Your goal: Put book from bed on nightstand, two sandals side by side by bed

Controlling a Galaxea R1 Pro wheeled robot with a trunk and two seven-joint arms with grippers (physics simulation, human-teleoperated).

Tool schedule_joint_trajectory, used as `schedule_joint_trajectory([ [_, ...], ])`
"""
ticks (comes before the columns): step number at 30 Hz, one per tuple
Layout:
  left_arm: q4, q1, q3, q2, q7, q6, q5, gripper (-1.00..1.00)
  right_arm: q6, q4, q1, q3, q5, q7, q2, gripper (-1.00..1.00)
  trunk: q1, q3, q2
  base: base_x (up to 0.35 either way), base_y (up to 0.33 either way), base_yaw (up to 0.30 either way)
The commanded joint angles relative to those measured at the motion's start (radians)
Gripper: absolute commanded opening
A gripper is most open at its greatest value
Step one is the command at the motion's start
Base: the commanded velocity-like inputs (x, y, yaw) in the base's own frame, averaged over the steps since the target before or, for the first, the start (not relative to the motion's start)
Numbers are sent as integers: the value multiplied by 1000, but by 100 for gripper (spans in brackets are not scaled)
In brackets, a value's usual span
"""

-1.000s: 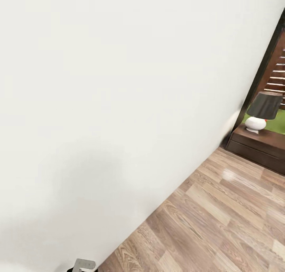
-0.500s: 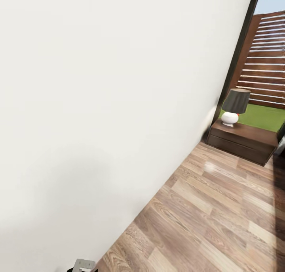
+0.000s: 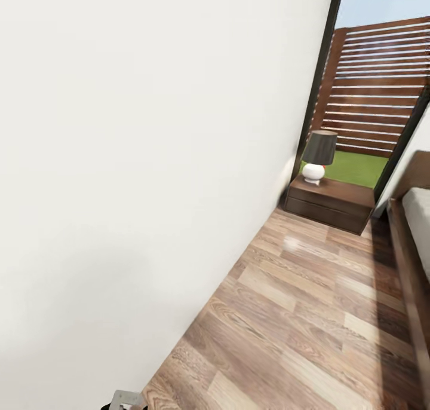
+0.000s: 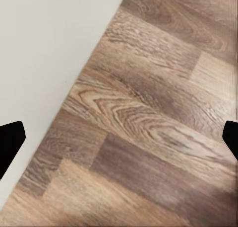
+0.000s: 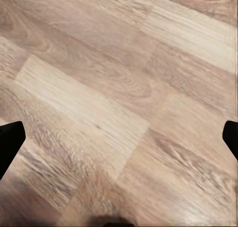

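A white wall [image 3: 137, 159] runs along the left of the head view, meeting the wood-plank floor [image 3: 310, 326]. At the far end, the nightstand [image 3: 329, 203] stands in the corner by the tall dark-framed window [image 3: 382, 87], carrying 1 lamp [image 3: 317, 155] on its top. The bed [image 3: 412, 248] shows at the right edge. Both the left gripper [image 4: 119, 137] and right gripper [image 5: 119, 140] hang over bare floor, fingertips wide apart, holding nothing.

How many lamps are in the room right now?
1. The lamp stands on the nightstand by the window, at the head of the bed. Others may be out of view.
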Motion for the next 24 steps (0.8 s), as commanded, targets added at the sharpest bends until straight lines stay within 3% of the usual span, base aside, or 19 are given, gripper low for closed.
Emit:
schedule_joint_trajectory([
  [1, 0, 0, 8, 0, -4, -3, -7, 100, -1, 2, -1, -5, -3, 7, 0, 100, 0, -1, 0, 0, 0, -284],
  [24, 0, 0, 8, 0, -4, -3, -7, 100, -1, 2, -1, -4, -3, 7, 0, 100, 0, -1, 0, 0, 0, -284],
])
